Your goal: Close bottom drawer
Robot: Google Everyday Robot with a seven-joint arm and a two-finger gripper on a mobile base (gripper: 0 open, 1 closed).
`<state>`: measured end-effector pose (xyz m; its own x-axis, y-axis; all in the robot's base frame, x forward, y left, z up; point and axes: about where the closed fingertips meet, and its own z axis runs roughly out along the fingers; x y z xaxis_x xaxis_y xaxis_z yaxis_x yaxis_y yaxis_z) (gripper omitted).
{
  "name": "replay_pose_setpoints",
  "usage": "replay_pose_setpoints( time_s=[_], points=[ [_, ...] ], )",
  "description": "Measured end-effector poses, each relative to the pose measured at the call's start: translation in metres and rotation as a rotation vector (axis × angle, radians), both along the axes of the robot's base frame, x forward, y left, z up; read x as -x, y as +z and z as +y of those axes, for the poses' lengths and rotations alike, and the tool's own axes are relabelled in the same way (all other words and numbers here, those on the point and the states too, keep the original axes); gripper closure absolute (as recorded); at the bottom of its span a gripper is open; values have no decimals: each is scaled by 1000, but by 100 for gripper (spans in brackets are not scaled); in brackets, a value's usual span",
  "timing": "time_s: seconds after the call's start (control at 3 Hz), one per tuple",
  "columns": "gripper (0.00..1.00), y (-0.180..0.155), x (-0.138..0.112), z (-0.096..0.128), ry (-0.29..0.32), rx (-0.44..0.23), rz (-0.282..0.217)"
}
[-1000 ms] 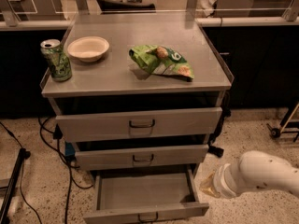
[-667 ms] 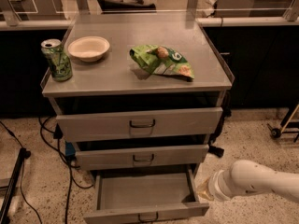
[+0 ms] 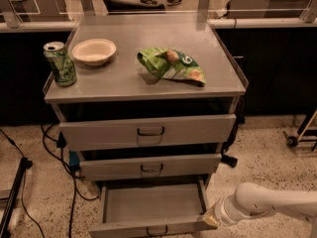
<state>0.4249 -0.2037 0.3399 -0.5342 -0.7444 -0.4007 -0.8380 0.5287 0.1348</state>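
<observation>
Down at the foot of the grey metal desk (image 3: 124, 78), we see the bottom drawer (image 3: 153, 202), a grey metal drawer with the narrowest front and a small dark wire handle (image 3: 156, 230), standing well out from the desk's front with its bare floor showing. Above it in the same desk, the mid-width grey drawer (image 3: 151, 167) and the widest grey drawer (image 3: 148, 131) sit far less forward. The gripper (image 3: 212, 217), at the end of a white rounded arm (image 3: 277, 205) that reaches in from the desk's lower right, sits right at the bottom drawer's right front corner. We cannot tell whether it touches the panel, but its grasp is shut. On the desk's top, a green drink can (image 3: 59, 63) stands upright at the left edge. A shallow white bowl (image 3: 94, 51) sits just beside it, and a crumpled green snack bag (image 3: 171, 64) lies right of centre.
</observation>
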Motion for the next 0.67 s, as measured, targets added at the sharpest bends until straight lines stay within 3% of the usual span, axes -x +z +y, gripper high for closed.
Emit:
replay_pose_setpoints(
  time_s=[0.67],
  points=[
    [100,-29,-2,2,-32,-21,-20]
  ],
)
